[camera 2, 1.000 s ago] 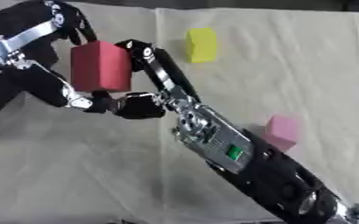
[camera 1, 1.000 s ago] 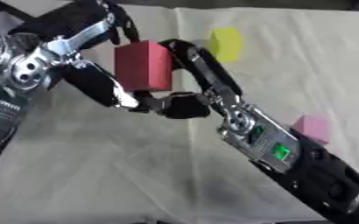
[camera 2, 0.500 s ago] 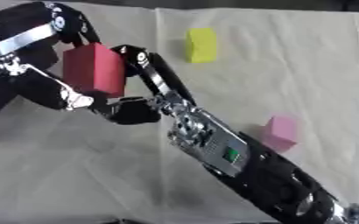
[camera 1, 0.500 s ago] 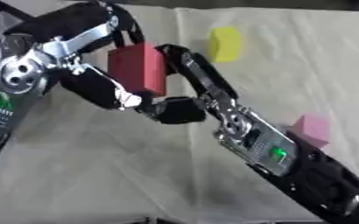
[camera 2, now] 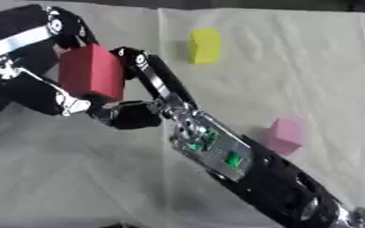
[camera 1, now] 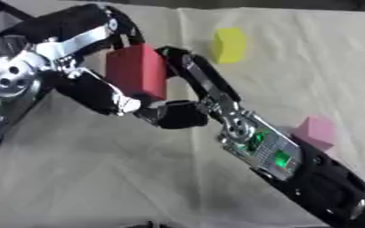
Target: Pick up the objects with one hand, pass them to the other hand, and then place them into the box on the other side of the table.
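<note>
The red rectangular block (camera 1: 136, 71) is being grasped between both hands above the desk. The left hand (camera 1: 88, 67), black with silver links, is being curled round the block from the left, with fingers over its top edge and beneath its lower end. The right hand (camera 1: 187, 95), reaching up from the lower right, is being closed on the same block, its fingers (camera 1: 200, 75) lying along the block's right face and its thumb tucked under the lower edge, close to the left hand's lower fingers. The block is being held tilted, clear of the cream cloth covering the desk (camera 2: 318, 67). A yellow cube-like block (camera 2: 204, 45) is lying on the cloth up and to the right of the red block, well apart from it. A pink block (camera 2: 284, 134) is lying down and to the right of the red block, just beside the right forearm.
</note>
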Controlling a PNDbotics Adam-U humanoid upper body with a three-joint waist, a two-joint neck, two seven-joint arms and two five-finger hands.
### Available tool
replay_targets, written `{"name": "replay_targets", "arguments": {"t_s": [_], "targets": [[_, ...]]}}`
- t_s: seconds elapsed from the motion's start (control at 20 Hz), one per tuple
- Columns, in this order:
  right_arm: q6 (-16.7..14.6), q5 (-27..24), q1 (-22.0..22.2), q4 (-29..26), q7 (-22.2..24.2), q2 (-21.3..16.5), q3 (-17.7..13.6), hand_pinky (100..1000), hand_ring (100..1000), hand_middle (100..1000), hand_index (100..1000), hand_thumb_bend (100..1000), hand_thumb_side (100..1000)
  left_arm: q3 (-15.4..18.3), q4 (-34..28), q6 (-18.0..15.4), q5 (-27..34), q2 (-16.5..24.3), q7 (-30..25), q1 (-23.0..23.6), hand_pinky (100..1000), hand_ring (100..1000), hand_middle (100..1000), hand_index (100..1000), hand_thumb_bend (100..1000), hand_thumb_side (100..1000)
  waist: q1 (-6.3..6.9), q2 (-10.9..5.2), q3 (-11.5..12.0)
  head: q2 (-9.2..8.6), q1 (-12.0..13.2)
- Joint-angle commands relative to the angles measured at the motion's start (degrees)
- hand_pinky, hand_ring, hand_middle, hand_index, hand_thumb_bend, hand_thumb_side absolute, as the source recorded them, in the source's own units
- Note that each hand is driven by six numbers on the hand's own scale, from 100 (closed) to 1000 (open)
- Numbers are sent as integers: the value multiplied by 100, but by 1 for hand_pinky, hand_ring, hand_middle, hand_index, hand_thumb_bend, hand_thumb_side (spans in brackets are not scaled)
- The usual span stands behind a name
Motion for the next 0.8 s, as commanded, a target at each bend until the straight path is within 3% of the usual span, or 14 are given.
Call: {"name": "replay_targets", "arguments": {"t_s": [0.05, 0.25, 0.35, 0.45, 0.55, 0.8], "targets": [[-48, 12, -32, -99, 28, -1, 46, 745, 605, 348, 424, 450, 100, 54, -126, -78, -85, 62, -78, -103, 727, 623, 630, 558, 364, 106, 21, -81, -1, 31, 7], [-111, 23, -42, -99, 9, 2, 37, 749, 615, 361, 442, 474, 100, 41, -146, -231, -253, 66, -99, -102, 710, 594, 592, 489, 311, 100, 20, -80, -9, 31, 14], [-133, 39, -40, -99, 12, 0, 40, 751, 631, 384, 465, 532, 100, 35, -152, -295, -332, 67, -84, -97, 705, 576, 571, 460, 303, 100, 21, -80, -9, 31, 17], [-151, 73, -38, -99, 0, -1, 34, 759, 678, 445, 528, 596, 100, 31, -148, -334, -379, 66, -78, -92, 700, 566, 559, 450, 306, 100, 22, -81, -11, 31, 17], [-153, 132, -34, -99, -24, -11, 27, 776, 728, 500, 590, 564, 114, 23, -149, -360, -405, 67, -85, -91, 694, 556, 548, 441, 309, 100, 23, -84, -12, 31, 19], [-20, 395, -12, -99, 67, -41, 33, 823, 824, 654, 765, 524, 392, 13, -173, -384, -439, 93, -135, -85, 681, 531, 519, 414, 308, 100, 26, -90, -11, 31, 29]]}}
